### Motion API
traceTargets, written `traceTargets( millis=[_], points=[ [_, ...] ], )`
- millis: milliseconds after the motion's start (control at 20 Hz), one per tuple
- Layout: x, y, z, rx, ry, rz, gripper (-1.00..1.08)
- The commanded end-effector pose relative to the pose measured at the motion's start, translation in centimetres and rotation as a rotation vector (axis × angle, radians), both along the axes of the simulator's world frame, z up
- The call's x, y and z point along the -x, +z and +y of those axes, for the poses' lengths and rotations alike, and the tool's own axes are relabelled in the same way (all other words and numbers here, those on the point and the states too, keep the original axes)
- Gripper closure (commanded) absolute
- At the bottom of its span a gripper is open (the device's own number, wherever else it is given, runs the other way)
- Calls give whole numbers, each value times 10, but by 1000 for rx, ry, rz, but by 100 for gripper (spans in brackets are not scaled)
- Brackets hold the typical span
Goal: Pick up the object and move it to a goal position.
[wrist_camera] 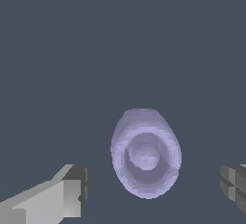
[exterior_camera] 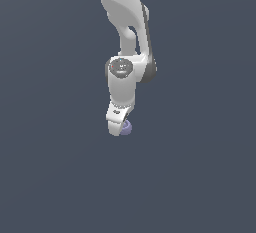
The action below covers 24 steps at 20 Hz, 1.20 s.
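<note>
1. Hanging over a flat dark grey floor [exterior_camera: 55,177], matte and featureless; white arm [exterior_camera: 122,17] smooth, glossy, rounded.
2. Gripper [wrist_camera: 153,192] spread wide, nothing held, grey blocky fingers [wrist_camera: 77,187] standing well clear on either side of the ball.
3. Ball [wrist_camera: 145,153] resting on the floor between the fingers, just beside the fingertip in the exterior view [exterior_camera: 126,127]; pale lavender, egg-rounded, ring dimple facing up.
4. Best now: lower further, centre on the widest part, close slowly, probably slippery on that curve.
</note>
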<state>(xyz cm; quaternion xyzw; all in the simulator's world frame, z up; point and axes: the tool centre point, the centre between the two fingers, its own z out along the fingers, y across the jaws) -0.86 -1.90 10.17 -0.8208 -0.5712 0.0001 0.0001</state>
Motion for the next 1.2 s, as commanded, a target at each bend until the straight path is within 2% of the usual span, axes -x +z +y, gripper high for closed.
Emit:
traceTargets(
  millis=[0, 250, 700, 950, 1000, 1150],
  points=[
    [0, 0, 0, 0, 11, 0, -92],
    [0, -4, 0, 0, 7, 0, -92],
    [1, -43, 0, 0, 12, 0, -92],
    [0, -51, 0, 0, 12, 0, -92],
    [0, -51, 0, 0, 12, 0, 108],
    [0, -51, 0, 0, 12, 0, 108]
  ],
)
